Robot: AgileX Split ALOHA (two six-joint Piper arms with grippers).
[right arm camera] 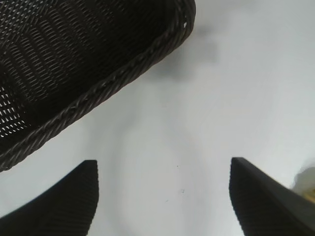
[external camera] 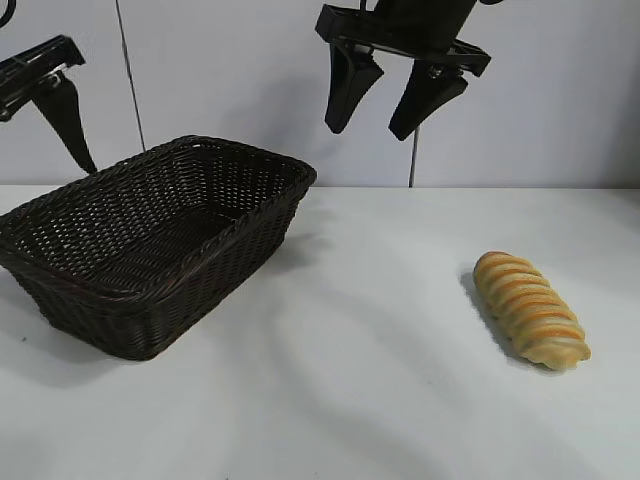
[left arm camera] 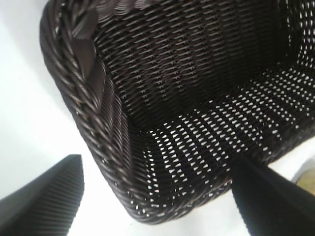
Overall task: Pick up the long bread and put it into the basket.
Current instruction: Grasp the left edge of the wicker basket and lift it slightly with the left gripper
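Dark brown wicker makes up the basket, a large rectangular one with sloping sides and a braided rim, standing on the white table at the left of the exterior view. Nothing lies inside it; light shows through the open weave of its side wall in the left wrist view, and one corner of its rim shows in the right wrist view.

The long bread lies on the table well apart from the basket, at the right of the exterior view. It is a golden-tan loaf with crosswise ridges and orange-brown stripes, set at a slant with one end nearer the back wall and the other nearer the front edge. No gripper touches it. A small pale-yellow patch at the edge of each wrist view may be the loaf, but that cannot be told for sure.

The left gripper hangs at the upper left, above and behind the basket's far left rim, only one dark finger clearly visible there. In its own wrist view its fingers stand spread wide over the basket's corner, holding nothing.

The right gripper hangs high at the top centre, above the bare table between basket and loaf. Its two black fingers are spread apart and empty, pointing steeply down.
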